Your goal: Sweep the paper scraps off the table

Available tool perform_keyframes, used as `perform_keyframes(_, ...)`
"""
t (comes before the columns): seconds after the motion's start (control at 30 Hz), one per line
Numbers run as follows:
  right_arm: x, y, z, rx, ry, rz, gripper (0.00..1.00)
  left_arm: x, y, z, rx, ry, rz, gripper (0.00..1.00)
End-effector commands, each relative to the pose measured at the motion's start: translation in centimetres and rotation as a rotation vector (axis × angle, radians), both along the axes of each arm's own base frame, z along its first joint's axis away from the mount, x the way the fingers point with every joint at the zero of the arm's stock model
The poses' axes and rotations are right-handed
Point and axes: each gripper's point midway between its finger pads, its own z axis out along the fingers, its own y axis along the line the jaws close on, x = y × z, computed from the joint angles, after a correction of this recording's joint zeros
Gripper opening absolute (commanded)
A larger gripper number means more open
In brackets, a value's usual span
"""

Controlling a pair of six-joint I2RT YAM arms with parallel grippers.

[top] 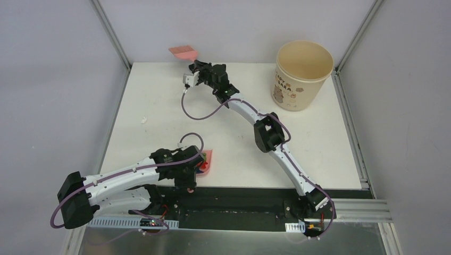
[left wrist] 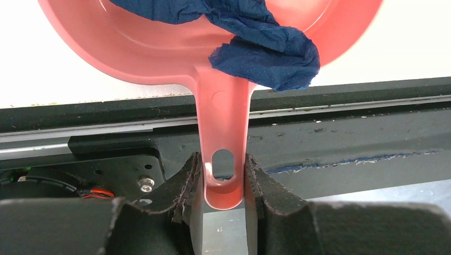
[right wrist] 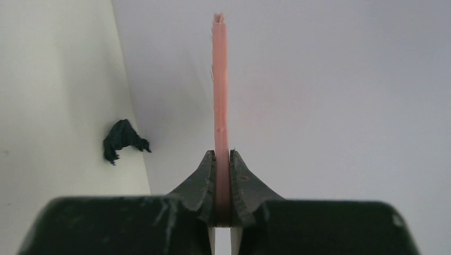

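My left gripper [top: 195, 169] [left wrist: 223, 183] is shut on the handle of the pink dustpan [top: 207, 161] [left wrist: 159, 48], near the front edge of the white table [top: 159, 101]. A dark blue paper scrap [left wrist: 266, 50] lies in the pan and hangs over its rim. My right gripper [top: 193, 68] [right wrist: 222, 178] is shut on the pink brush [top: 183, 52] [right wrist: 219, 90], which is raised at the back edge of the table. A black scrap [right wrist: 123, 139] lies on the table by the back wall. A tiny white scrap [top: 143, 120] lies at the left.
A beige round bucket [top: 303, 74] stands at the back right corner. Grey walls and metal frame posts close in the table on three sides. The black front edge [top: 239, 196] and the arm bases run along the near side.
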Motion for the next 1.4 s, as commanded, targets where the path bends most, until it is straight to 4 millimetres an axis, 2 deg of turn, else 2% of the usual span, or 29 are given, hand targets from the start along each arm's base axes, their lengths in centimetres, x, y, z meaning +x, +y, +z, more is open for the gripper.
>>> perform_keyframes(0.0, -0.8, 1.8, -3.9, -0.071, -0.062, 0.131, 0.0, 0.1, -1.6, 0.3, -0.045, 0.006, -0.049, 0.0)
perform_keyframes(0.2, -0.5, 1.4, -7.4, -0.139, -0.032, 0.127, 0.0, 0.2, -1.9, 0.4, -0.057, 0.005, -0.047, 0.0)
perform_keyframes(0.37, -1.4, 0.0, -8.5, -0.187, 0.079, 0.103, 0.0, 0.2, -1.9, -0.1, -0.05, 0.009, -0.053, 0.0)
perform_keyframes(0.53, -5.8, -2.5, -8.5, -0.319, 0.262, 0.135, 0.0, 0.3, -2.2, 0.3, -0.06, 0.002, -0.063, 0.0)
perform_keyframes(0.57, -8.0, -4.0, -8.4, -0.359, 0.397, 0.114, 0.0, 0.1, -2.1, 0.6, -0.078, -0.001, -0.062, 0.0)
perform_keyframes(0.63, -10.5, -5.7, -7.2, -0.382, 0.53, 0.085, 0.0, -0.1, -1.8, 1.2, -0.095, -0.011, -0.054, 0.0)
perform_keyframes(0.77, -16.3, -9.0, -4.0, -0.342, 0.854, 0.058, 0.0, -0.1, 0.2, 2.0, -0.076, -0.065, -0.029, 0.0)
perform_keyframes(0.83, -19.0, -10.4, -1.0, -0.316, 0.966, 0.048, 0.0, 0.2, 1.1, 2.3, -0.056, -0.097, -0.016, 0.0)
perform_keyframes(0.97, -22.4, -12.7, 7.6, -0.136, 1.071, 0.005, 0.0, 0.2, 0.7, 2.5, -0.052, -0.091, -0.045, 0.0)
perform_keyframes(1.03, -22.6, -13.9, 10.3, -0.054, 1.038, -0.046, 0.0, 0.2, 0.5, 2.5, -0.032, -0.072, -0.074, 0.0)
perform_keyframes(1.13, -20.9, -15.8, 11.5, 0.039, 0.931, -0.173, 0.0, 0.4, 0.0, 2.6, 0.005, -0.05, -0.125, 0.0)
perform_keyframes(1.23, -18.3, -17.5, 10.0, 0.067, 0.83, -0.313, 0.0, 1.2, -0.4, 3.0, 0.052, -0.052, -0.177, 0.0)
perform_keyframes(1.37, -15.6, -19.2, 6.8, 0.088, 0.829, -0.468, 0.0, 2.8, -0.8, 3.1, 0.125, -0.085, -0.229, 0.0)
